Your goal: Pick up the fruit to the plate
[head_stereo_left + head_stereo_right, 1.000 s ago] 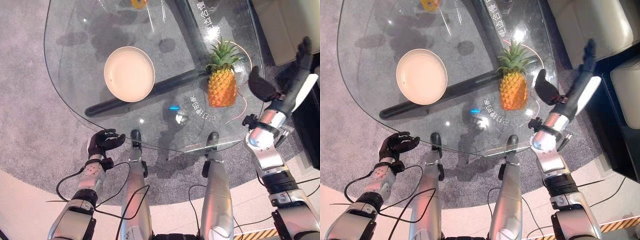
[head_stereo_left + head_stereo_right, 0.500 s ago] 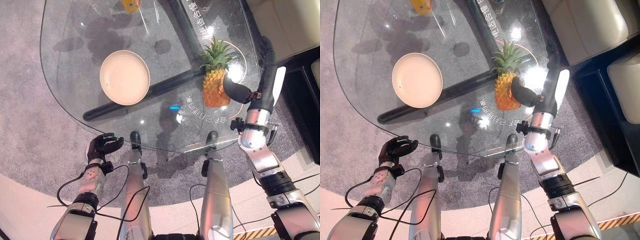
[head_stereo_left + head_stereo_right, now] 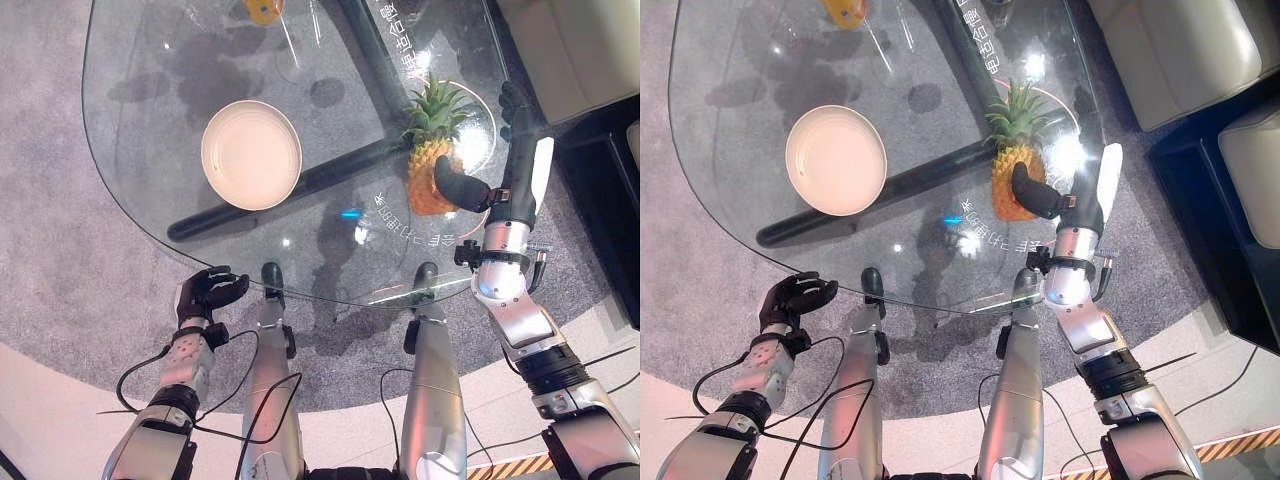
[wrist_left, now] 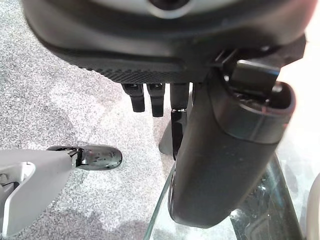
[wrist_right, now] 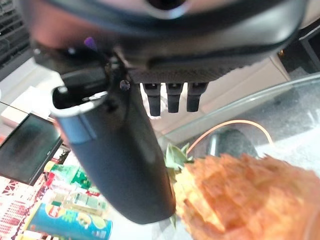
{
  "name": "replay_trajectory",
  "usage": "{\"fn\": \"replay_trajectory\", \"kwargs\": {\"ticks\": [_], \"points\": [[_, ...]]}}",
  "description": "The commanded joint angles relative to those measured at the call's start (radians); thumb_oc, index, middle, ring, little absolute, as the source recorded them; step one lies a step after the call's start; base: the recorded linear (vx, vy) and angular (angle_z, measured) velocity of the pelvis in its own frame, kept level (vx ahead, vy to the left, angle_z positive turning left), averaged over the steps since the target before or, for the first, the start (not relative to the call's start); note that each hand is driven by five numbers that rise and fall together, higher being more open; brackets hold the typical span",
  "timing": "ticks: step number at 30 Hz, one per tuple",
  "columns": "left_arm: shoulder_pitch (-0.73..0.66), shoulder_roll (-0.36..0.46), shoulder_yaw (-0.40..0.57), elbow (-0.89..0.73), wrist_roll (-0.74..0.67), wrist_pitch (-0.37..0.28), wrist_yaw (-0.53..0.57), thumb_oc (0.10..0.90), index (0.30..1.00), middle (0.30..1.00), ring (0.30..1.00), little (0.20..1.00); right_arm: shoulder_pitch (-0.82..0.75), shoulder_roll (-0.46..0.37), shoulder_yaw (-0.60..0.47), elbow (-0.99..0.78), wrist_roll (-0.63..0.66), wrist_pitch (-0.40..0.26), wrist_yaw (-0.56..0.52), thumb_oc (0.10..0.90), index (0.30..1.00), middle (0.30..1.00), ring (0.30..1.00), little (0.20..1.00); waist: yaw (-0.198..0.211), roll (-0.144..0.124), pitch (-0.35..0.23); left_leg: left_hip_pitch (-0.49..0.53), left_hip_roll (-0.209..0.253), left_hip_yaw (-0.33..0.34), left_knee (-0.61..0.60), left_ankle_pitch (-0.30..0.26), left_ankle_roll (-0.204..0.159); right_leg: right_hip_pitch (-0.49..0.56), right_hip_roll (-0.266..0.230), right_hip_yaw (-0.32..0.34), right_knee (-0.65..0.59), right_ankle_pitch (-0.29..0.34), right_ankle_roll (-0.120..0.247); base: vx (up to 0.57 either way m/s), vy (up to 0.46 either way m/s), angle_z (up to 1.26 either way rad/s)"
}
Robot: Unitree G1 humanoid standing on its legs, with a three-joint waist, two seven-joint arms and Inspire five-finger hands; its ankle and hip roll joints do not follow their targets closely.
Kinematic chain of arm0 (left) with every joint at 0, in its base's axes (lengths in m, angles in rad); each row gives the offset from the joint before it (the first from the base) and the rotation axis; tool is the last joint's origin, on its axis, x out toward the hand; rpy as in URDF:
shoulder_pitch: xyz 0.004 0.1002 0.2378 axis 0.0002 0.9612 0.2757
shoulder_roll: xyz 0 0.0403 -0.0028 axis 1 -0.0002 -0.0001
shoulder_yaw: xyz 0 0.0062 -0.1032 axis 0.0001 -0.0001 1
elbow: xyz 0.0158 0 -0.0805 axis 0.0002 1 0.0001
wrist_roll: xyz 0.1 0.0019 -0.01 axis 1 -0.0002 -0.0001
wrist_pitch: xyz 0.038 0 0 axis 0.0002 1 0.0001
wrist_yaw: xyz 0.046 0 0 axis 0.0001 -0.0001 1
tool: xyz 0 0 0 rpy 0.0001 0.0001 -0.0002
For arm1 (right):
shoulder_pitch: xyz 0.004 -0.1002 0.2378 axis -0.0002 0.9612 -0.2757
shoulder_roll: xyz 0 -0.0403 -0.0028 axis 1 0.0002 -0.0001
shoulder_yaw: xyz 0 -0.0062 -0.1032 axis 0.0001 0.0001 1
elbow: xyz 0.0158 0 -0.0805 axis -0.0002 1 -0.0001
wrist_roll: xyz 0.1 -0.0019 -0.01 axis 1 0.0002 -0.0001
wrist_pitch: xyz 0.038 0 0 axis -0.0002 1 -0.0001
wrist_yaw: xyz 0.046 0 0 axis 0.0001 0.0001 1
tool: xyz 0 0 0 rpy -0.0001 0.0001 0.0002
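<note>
Flanking pineapple (image 3: 430,165) (upright): right robot hand (image 3: 497,170)

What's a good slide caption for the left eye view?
Right hand open beside the pineapple on the glass table, plate waiting to its left.
</note>
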Motion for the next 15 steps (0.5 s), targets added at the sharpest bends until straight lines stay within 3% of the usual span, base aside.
{"fn": "replay_trajectory", "kwargs": {"ticks": [1, 15], "points": [[0.036, -0.010, -0.017, 0.014, 0.026, -0.010, 0.004, 0.800, 0.900, 0.900, 0.900, 0.900, 0.001, -0.014, -0.029, -0.166, -0.025, -0.046, -0.001, 0.800, 0.900, 0.900, 0.900, 0.900, 0.000, -0.016, -0.015, -0.004, -0.002, 0.042, 0.044, -0.012, 0.037, -0.019, -0.025, -0.079, -0.010, 0.050, -0.036, 0.00, 0.000, 0.00], [0.025, -0.004, -0.029, 0.013, 0.024, -0.005, 0.009, 0.800, 0.900, 0.900, 0.900, 0.900, 0.023, 0.010, 0.011, -0.081, 0.070, -0.008, 0.046, 0.800, 0.900, 0.900, 0.900, 0.900, 0.004, -0.018, -0.015, -0.003, -0.003, 0.046, 0.031, -0.002, 0.037, -0.017, -0.030, -0.090, -0.020, 0.057, -0.036, 0.00, 0.000, 0.00]]}}
